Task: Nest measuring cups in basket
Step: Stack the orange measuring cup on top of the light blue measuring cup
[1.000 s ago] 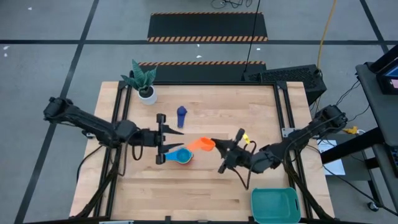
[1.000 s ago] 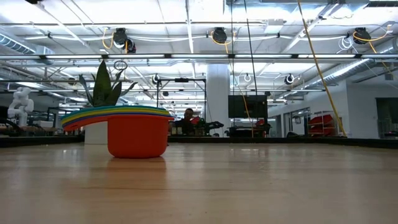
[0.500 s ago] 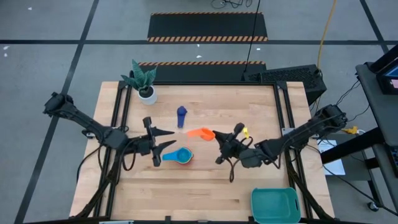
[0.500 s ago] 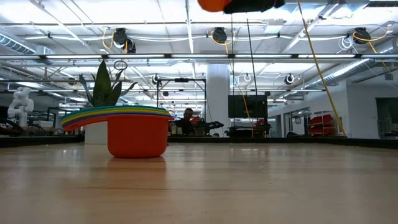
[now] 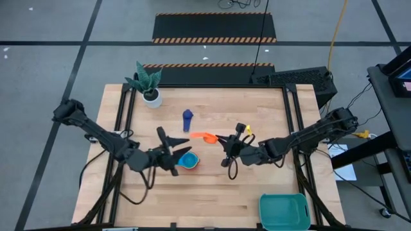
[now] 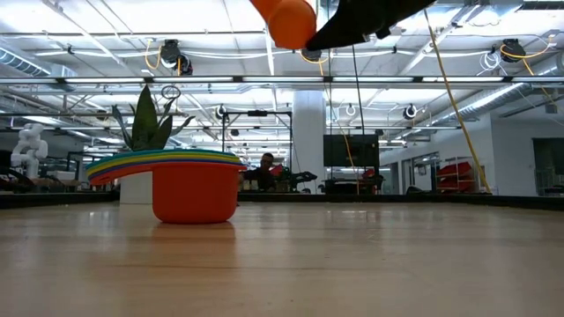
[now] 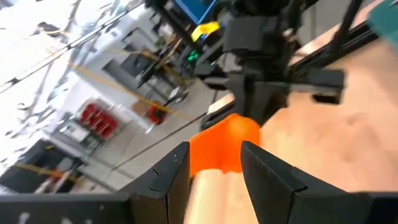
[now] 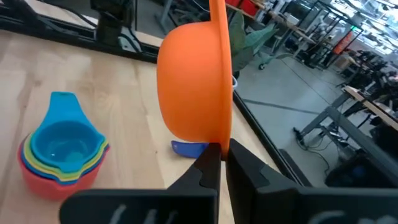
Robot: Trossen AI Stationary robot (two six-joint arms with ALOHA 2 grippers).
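Orange measuring cup point(image 8: 193, 81) is pinched by its rim between my right gripper's point(image 5: 223, 142) closed fingers point(image 8: 205, 171), tipped on its side in the air above the middle of the bench point(image 5: 257, 192). My left gripper point(image 5: 174, 158) has its fingers point(image 7: 168, 177) parted and holds nothing, hovering beside the nested stack of cups point(image 5: 188, 161), light blue on top. A navy cup point(image 5: 187, 118) lies toward the far edge. The teal basket point(image 5: 284, 212) sits at the near right corner.
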